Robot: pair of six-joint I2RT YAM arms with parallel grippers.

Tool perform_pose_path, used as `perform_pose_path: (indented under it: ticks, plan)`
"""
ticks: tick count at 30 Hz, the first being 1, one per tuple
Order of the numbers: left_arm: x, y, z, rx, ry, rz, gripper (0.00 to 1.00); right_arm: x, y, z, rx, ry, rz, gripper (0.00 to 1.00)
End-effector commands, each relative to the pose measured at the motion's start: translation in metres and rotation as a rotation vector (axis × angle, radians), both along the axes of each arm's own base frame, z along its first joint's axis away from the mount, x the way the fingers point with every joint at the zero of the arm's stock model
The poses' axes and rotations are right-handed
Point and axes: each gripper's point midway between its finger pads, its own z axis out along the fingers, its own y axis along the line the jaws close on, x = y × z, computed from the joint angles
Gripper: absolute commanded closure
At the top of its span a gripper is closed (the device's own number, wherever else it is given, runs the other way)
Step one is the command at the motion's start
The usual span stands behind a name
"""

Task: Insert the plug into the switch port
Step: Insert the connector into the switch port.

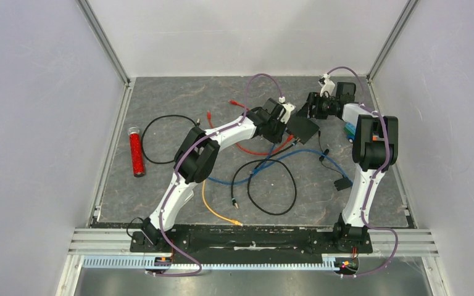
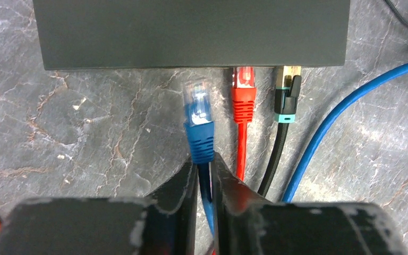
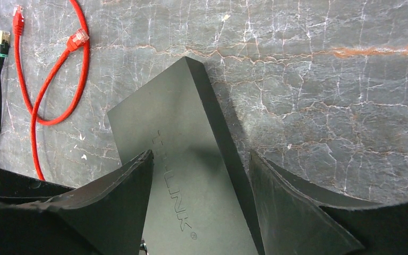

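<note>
The black switch [image 2: 191, 32] fills the top of the left wrist view, its port face toward me. A red plug [image 2: 243, 90] and a black plug [image 2: 287, 95] sit in its ports. The blue plug [image 2: 197, 114] with a clear tip lies on the mat left of them, its tip just short of the switch. My left gripper [image 2: 205, 159] is shut on the blue cable right behind the plug's boot. My right gripper [image 3: 201, 159] straddles the switch [image 3: 191, 175] but does not yet grip its two long sides. From above, both grippers meet at the switch [image 1: 302, 129].
A red tube [image 1: 136, 151] lies at the left. Loose cables cover the mat: a black loop [image 1: 160, 139], an orange cable [image 1: 216, 206], a second black loop [image 1: 271, 185], a long blue cable [image 1: 321, 154] and a red cable [image 3: 58, 69]. White walls enclose the mat.
</note>
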Motion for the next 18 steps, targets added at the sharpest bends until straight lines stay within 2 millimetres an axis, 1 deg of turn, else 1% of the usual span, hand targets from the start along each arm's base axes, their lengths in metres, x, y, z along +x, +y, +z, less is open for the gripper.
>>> perform_pose_path:
  ticks: [1,4,7,8,9,10,11,12,13,16,18]
  plan:
    - [-0.005,0.002,0.002,0.011,0.029,0.019,0.74,0.014,-0.001,0.021,-0.012,-0.075,0.013,0.32]
    - [-0.005,0.007,0.002,0.027,0.015,0.022,0.71,0.013,-0.001,0.024,-0.005,-0.077,0.012,0.32]
    - [-0.002,0.008,0.008,0.029,-0.002,0.028,0.66,0.010,-0.001,0.026,-0.014,-0.082,0.012,0.32]
    - [-0.002,0.008,0.010,0.027,-0.008,0.026,0.67,0.009,-0.002,0.026,-0.020,-0.084,0.011,0.32]
    - [-0.003,0.006,0.013,0.019,-0.009,0.014,0.74,0.008,-0.002,0.028,-0.023,-0.086,0.009,0.33]
    - [-0.005,0.004,0.017,0.006,-0.008,0.001,0.85,0.006,-0.002,0.030,-0.019,-0.088,0.003,0.33]
    - [-0.006,0.003,0.020,-0.004,-0.006,-0.006,0.92,0.004,-0.001,0.034,-0.010,-0.092,-0.003,0.34]
    - [-0.006,0.003,0.024,-0.013,-0.012,-0.008,0.95,0.003,0.000,0.040,0.003,-0.100,-0.006,0.34]
    - [-0.006,0.002,0.029,-0.023,-0.024,-0.009,0.97,0.000,0.003,0.044,0.019,-0.103,-0.006,0.34]
    - [-0.006,0.003,0.044,-0.049,-0.054,-0.014,0.98,-0.012,0.015,0.060,0.096,-0.127,0.011,0.35]
    - [-0.006,0.003,0.052,-0.057,-0.068,-0.021,0.98,-0.024,0.024,0.066,0.162,-0.119,0.021,0.35]
